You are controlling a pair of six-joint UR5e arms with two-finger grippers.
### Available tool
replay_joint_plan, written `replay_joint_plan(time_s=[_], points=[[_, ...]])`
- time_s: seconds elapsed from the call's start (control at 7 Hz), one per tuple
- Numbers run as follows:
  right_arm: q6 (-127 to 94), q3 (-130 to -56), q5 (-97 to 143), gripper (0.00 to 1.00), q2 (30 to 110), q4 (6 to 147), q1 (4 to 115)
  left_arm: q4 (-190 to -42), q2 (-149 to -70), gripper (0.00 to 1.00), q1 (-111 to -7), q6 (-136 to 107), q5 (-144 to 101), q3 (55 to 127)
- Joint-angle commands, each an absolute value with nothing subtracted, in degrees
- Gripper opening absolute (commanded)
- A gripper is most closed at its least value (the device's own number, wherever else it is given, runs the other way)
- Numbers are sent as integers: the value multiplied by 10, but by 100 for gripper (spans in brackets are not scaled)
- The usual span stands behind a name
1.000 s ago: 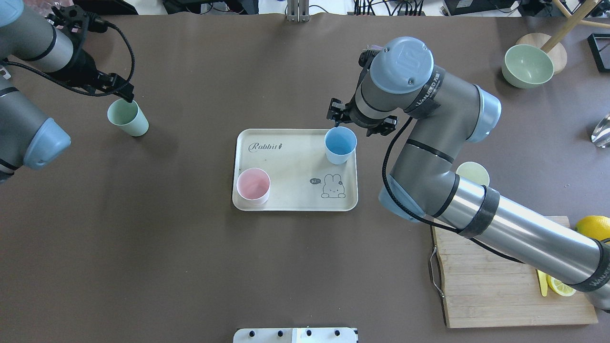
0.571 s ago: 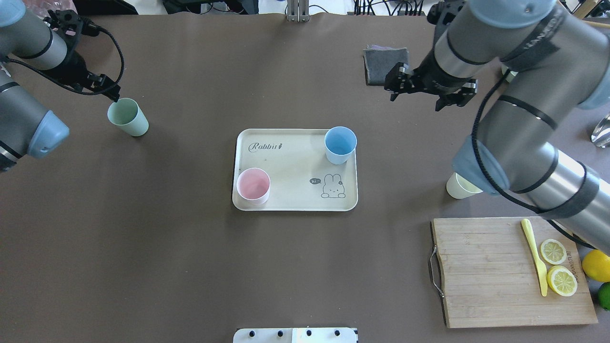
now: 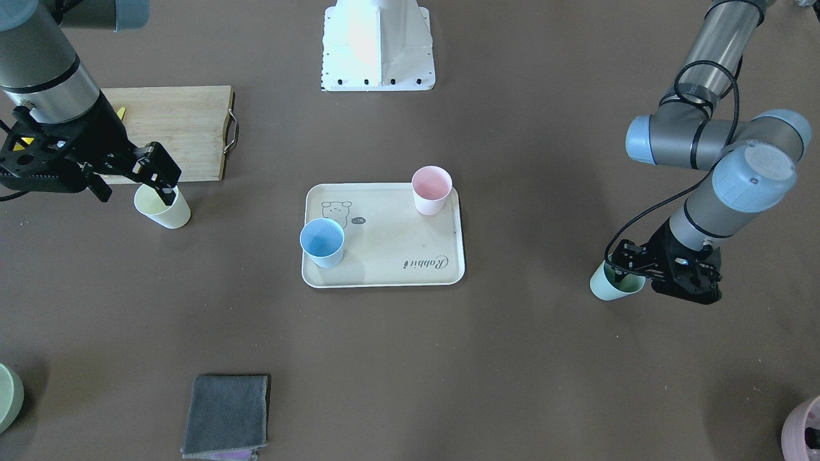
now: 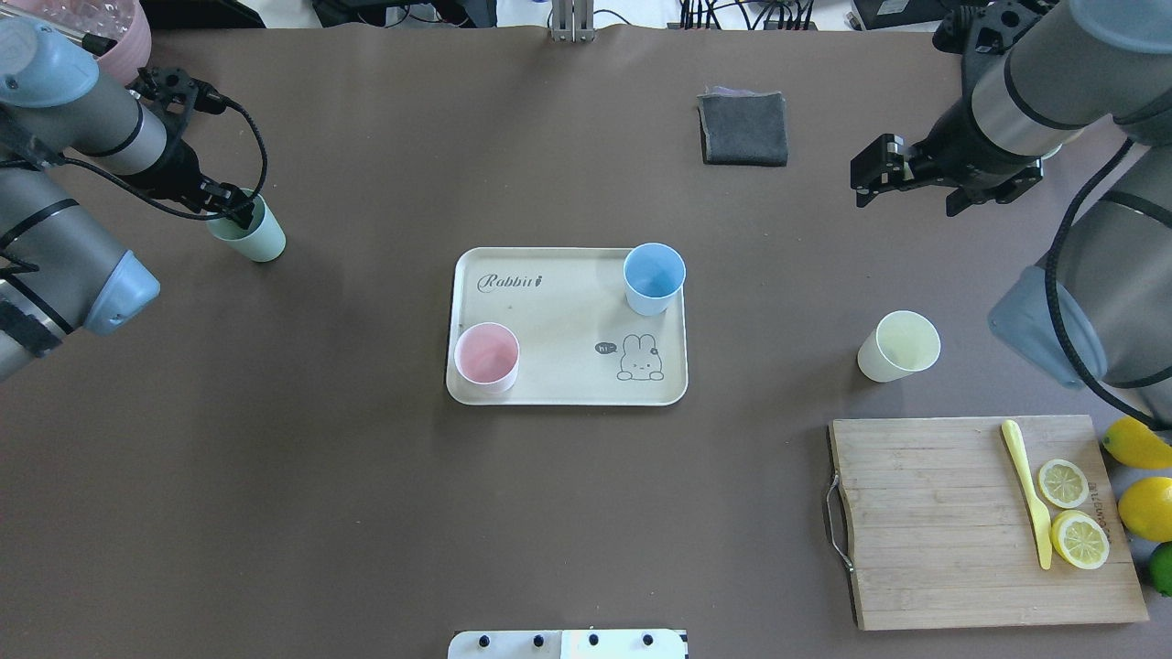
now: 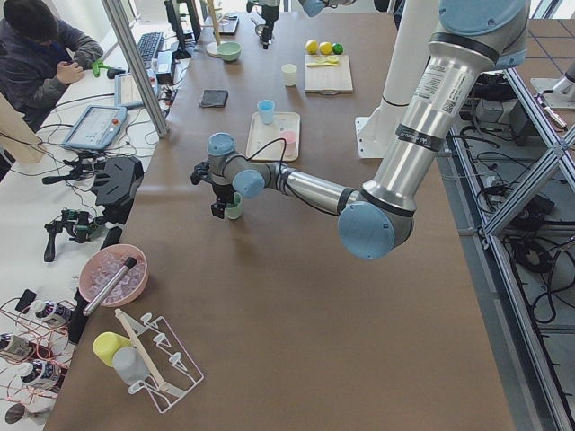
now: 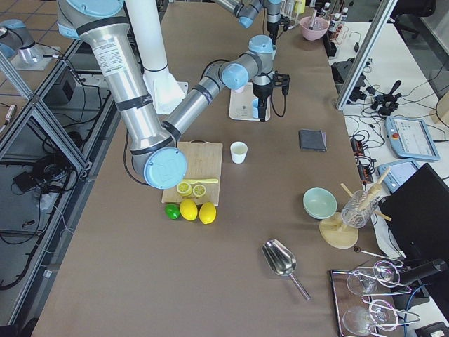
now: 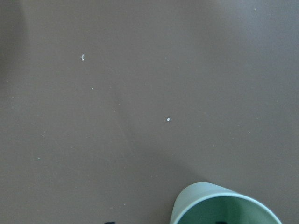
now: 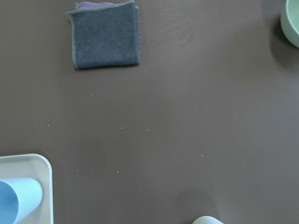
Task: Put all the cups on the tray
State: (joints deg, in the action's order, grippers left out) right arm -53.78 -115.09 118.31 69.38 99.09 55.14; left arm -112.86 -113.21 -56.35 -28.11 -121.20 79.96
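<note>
The cream tray (image 4: 558, 384) lies mid-table and carries a blue cup (image 4: 654, 277) and a pink cup (image 4: 487, 355). A green cup (image 4: 252, 238) stands upright on the table at the far left. My left gripper (image 4: 233, 209) is open and low over its rim, one finger inside and one outside; the cup also shows at the bottom of the left wrist view (image 7: 224, 207). A pale yellow cup (image 4: 899, 346) stands right of the tray. My right gripper (image 4: 906, 183) is open and empty, raised above the table beyond the yellow cup.
A wooden cutting board (image 4: 925, 531) with lemon slices (image 4: 1071, 513) and a yellow knife (image 4: 1025, 485) lies at the near right, with whole lemons (image 4: 1144, 508) beside it. A grey cloth (image 4: 743, 128) lies at the far middle. A pink bowl (image 4: 114, 27) sits at the far left corner.
My right gripper has left the blue cup on the tray and swung away to the right and farther back. My left gripper has come down onto the green cup's rim.
</note>
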Motion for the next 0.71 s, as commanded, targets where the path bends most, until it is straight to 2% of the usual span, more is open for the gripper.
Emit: replay_joint_plan(time_s=[0.0, 0.14, 0.43, 0.57], points=[[-489, -1165, 1200, 100, 747, 971, 570, -1133, -1129, 0, -555, -282, -1212, 805], [-467, -1164, 1213, 100, 784, 939, 578, -1126, -1135, 0, -556, -284, -1217, 820], [-447, -1158, 1213, 100, 857, 858, 585, -995, -1183, 0, -555, -315, -1217, 882], [-450, -1150, 1213, 100, 894, 805, 585, -975, -1200, 0, -548, -342, -1219, 892]])
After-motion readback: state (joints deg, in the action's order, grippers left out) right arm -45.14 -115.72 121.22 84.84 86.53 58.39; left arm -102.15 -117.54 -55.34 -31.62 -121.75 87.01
